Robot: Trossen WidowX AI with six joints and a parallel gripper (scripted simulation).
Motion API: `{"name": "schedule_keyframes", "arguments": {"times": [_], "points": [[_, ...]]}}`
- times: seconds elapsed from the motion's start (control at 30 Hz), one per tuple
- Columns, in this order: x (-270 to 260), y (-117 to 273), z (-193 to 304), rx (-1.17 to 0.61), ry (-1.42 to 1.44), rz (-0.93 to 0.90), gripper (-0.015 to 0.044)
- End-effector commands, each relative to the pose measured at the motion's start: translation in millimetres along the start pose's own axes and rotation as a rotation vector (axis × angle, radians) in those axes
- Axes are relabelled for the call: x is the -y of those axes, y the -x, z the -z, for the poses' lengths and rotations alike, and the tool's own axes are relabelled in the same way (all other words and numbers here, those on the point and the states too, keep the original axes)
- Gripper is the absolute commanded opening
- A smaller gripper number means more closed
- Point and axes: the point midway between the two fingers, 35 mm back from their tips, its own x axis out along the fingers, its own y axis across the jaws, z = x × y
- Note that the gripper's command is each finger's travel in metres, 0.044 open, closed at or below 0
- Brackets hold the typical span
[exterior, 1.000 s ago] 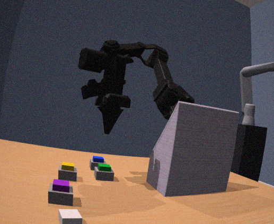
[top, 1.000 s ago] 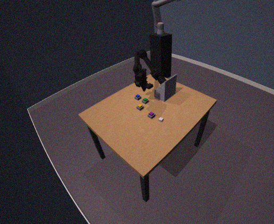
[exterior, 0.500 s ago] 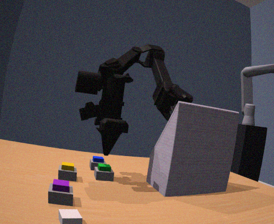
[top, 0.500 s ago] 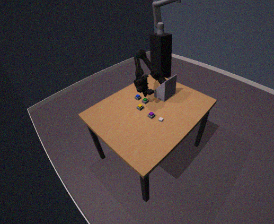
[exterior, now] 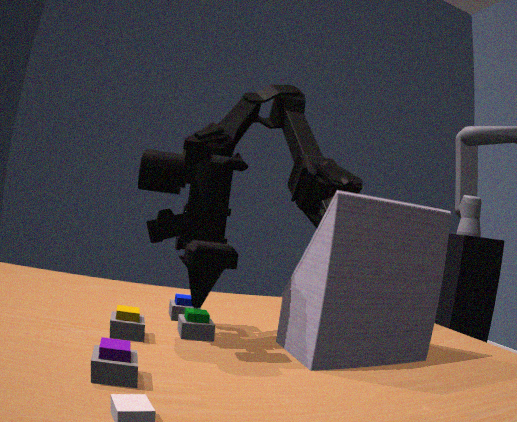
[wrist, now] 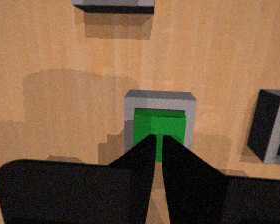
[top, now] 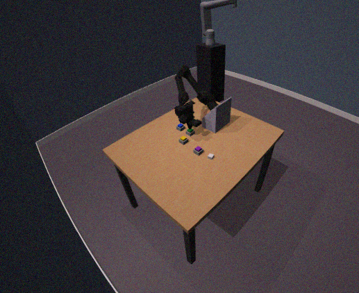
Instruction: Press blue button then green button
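The wooden counter [top: 192,187] stands on four dark legs. Toward its far corner sit four grey-based push-buttons: the blue button [top: 180,126] nearest that corner, the green button [top: 190,131] just beside it, the yellow button [top: 183,139] a little nearer the middle, and the purple button [top: 198,150] apart from those, near the middle. A small white block [top: 210,156] lies just beside the purple one. A grey wedge-shaped block [top: 218,115] (slanted face, casting a shadow) rests near the far corner.
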Motion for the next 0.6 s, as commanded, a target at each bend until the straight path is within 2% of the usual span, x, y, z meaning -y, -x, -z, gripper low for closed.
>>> {"name": "schedule_keyframes", "arguments": {"times": [0.0, 0.57], "points": [[-0.8, -6.9, 1.6, -0.004, 0.011, 0.0, 0.002], [-0.1, -15.2, 2.4, -0.004, 0.011, 0.003, 0.002]]}}
